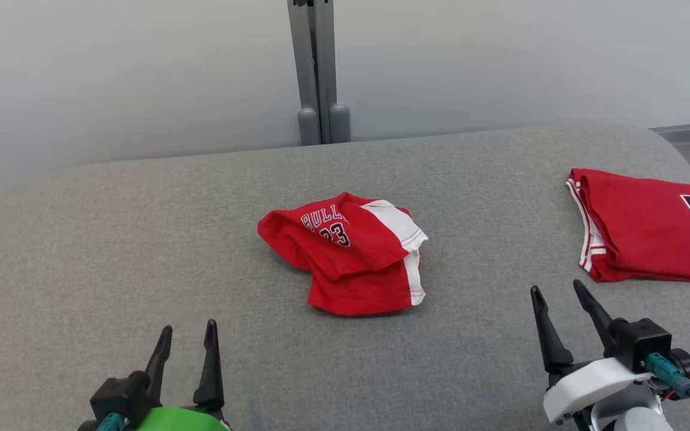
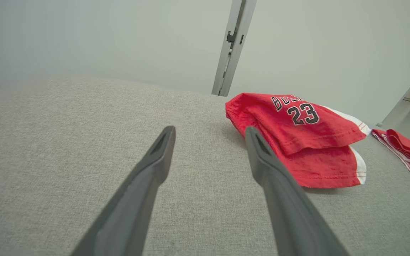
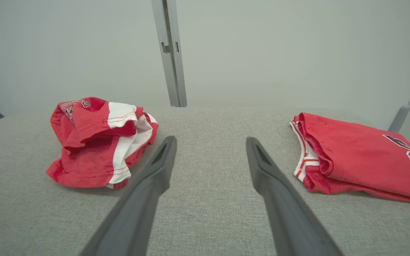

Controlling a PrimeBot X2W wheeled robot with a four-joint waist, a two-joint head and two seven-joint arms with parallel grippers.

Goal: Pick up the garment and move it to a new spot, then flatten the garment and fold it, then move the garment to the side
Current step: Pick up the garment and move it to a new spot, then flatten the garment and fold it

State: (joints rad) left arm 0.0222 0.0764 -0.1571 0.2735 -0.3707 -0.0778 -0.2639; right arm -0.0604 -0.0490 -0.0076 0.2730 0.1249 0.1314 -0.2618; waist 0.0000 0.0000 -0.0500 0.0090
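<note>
Both grippers, the left gripper (image 1: 189, 325) and the right gripper (image 1: 556, 285), hover with fingers spread and empty over the near side of the grey cloth surface (image 1: 111, 239), and further ahead, in its middle, lies the garment (image 1: 351, 263), a crumpled red piece with white side stripes and the number 23.

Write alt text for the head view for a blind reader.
A crumpled red and white garment printed with 23 lies at the middle of a grey fabric surface, untouched. The left gripper and right gripper sit open and empty near the bottom edge. A folded red jersey lies at the right edge.
</note>
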